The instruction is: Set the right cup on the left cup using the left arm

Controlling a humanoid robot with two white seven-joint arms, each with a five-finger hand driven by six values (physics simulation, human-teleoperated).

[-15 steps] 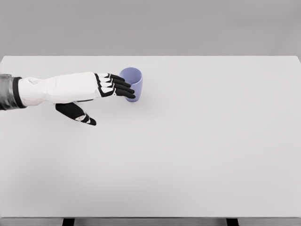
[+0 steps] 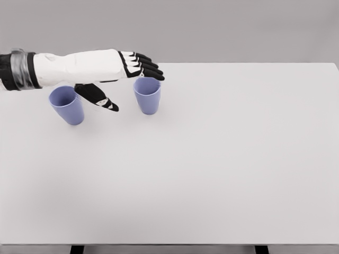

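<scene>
The right-hand cup, a lavender-blue plastic tumbler [image 2: 147, 96], stands upright and open-mouthed on the white desk [image 2: 222, 169], towards the far edge and left of the middle. We see nothing gripping it. Above its rim hangs our left hand [image 2: 108, 74], white-shelled with black fingers [image 2: 145, 65], the arm coming in from the left side of the picture. The fingers are stretched out nearly flat and together, their tips over the far side of the cup's mouth, and the thumb [image 2: 98, 97] is dropped apart below the palm, pointing toward the cup without reaching it; so the hand is open and holds nothing. Whether the fingertips touch the rim we cannot tell.

Further out, near the far left corner of the desk, stands the second lavender-blue plastic tumbler [image 2: 67, 105], also upright (it leans slightly in this view), partly under the forearm. The right arm is out of sight.

The stacking is not begun, we judge. The risk lies in the grasp: with fingers above the mouth and the thumb off to the side, a closing hand could push the light tumbler over or slide it away. Carrying it left, the forearm could also knock the waiting cup.
</scene>
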